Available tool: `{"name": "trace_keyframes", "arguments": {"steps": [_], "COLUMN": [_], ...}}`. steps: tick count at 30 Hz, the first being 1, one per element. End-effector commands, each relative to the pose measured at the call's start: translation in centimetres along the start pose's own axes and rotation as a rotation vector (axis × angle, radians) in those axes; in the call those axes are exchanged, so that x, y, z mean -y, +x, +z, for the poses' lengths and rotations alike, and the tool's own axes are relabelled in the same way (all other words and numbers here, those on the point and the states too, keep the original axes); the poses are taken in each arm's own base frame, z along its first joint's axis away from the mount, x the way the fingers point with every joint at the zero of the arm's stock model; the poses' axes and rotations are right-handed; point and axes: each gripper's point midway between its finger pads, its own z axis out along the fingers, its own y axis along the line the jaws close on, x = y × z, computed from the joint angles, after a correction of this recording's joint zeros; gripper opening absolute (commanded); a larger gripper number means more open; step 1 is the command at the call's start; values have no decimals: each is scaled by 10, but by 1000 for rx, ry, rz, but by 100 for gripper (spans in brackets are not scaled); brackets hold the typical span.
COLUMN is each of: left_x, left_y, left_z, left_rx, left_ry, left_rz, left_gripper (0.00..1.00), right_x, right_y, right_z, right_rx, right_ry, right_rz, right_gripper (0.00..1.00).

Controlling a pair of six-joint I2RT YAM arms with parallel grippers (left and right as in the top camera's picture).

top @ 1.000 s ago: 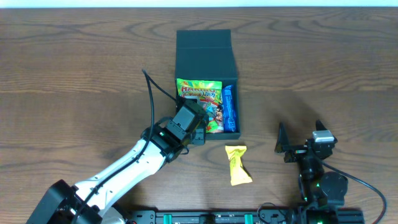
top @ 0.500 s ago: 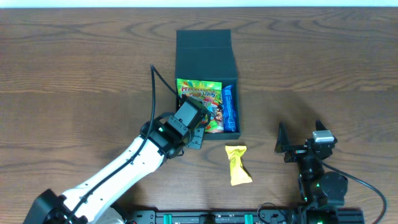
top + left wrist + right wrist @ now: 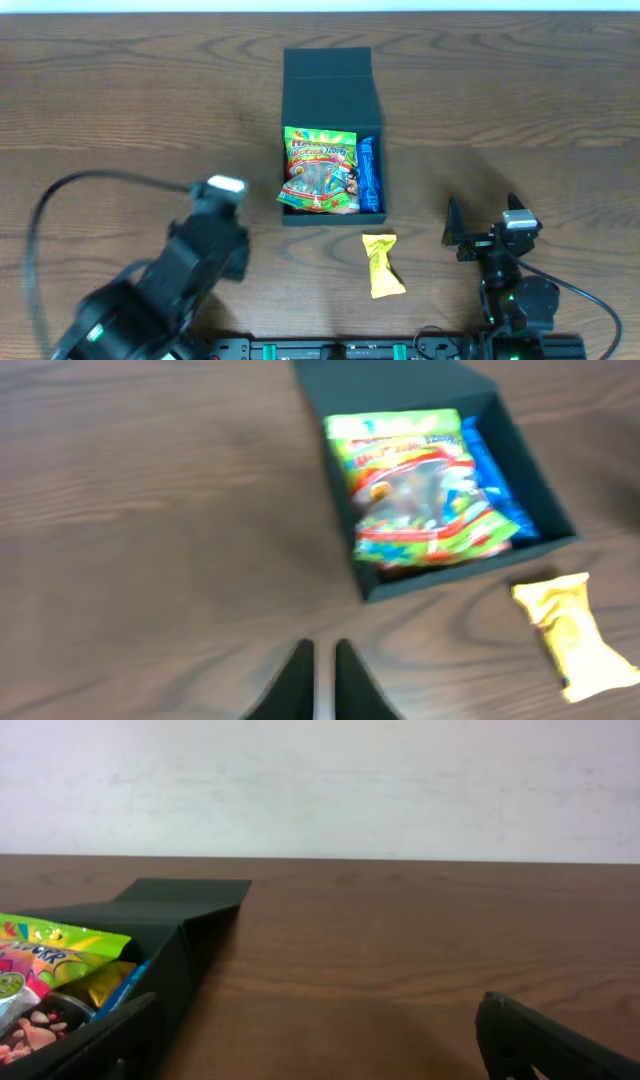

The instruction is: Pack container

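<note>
The dark container point(image 3: 328, 80) lies open mid-table with its lid flap folded back. Inside it are a green gummy packet point(image 3: 320, 170) and a blue packet point(image 3: 370, 178). A yellow packet point(image 3: 382, 265) rests on the wood just in front of the box. My left arm point(image 3: 200, 255) is pulled back at the lower left, blurred. In the left wrist view the left gripper point(image 3: 323, 660) is nearly shut, a thin slit between its tips, empty, well short of the container point(image 3: 470, 565). My right gripper point(image 3: 483, 215) stands wide open and empty to the right of the box.
The right wrist view looks across bare wood toward a pale wall, with the container point(image 3: 180, 950) and the green packet point(image 3: 50, 955) at its left. The yellow packet point(image 3: 575, 635) lies at the right of the left wrist view. The arm bases sit along the front edge.
My left arm has drawn back from the box's front left corner toward the lower left, leaving the green packet inside. The right arm has not moved.
</note>
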Motion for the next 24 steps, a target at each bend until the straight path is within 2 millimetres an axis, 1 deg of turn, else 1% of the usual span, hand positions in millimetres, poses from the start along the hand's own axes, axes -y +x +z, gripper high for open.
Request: {"name": "trace_keyframes", "arguments": {"steps": [1,3,4,5,6,8,10,12,13,15,16,18,19,21,23,24], "left_x": [-24,-37,-46,-59,-66,-72,-79,-88,-98,-111,-121,-137,-144,-161,-174,-179], "left_y": [-5,-7,-8,-7,-7,-6,-5,-2,-3,-1,2,6,9,17,24,27], "left_z": [-18,-28,-34,-42,-47,-54,-56,-56,-57,-57,-57,-55,-55,-56,-61,-63], "left_rx": [77,127,156,192,216,241,245,236,241,240,230,200,188,165,164,161], "left_ry": [-87,-123,-153,-195,-215,-224,-250,-300,-358,-425,-478,-570,-608,-695,-766,-792], "left_rz": [-7,-91,-134,-188,-216,-249,-270,-296,-340,-418,-462,-518,-551,-627,-700,-717], "left_gripper": [33,59,66,70,74,79,79,80,80,80,80,81,81,83,85,87], "right_x": [4,4,4,4,4,4,2,-13,-22,-27,-31,-40,-42,-57,-59,-60], "right_y": [1,1,1,1,1,1,-1,-9,-10,-2,1,-1,-2,-13,-24,-24], "right_z": [0,0,0,0,0,0,0,-1,-2,-3,-3,-6,-8,-15,-16,-16], "right_rx": [-4,-4,-4,-4,-4,-4,7,33,29,-18,-43,-84,-101,-105,-61,-61], "right_ry": [18,18,18,18,18,18,6,-81,-141,-165,-184,-228,-238,-322,-347,-352], "right_rz": [-10,-10,-10,-10,-10,-10,-3,113,189,300,354,430,447,431,388,390], "right_gripper": [99,99,99,99,99,99,99,99,99,99,99,99,99,99,99,99]}}
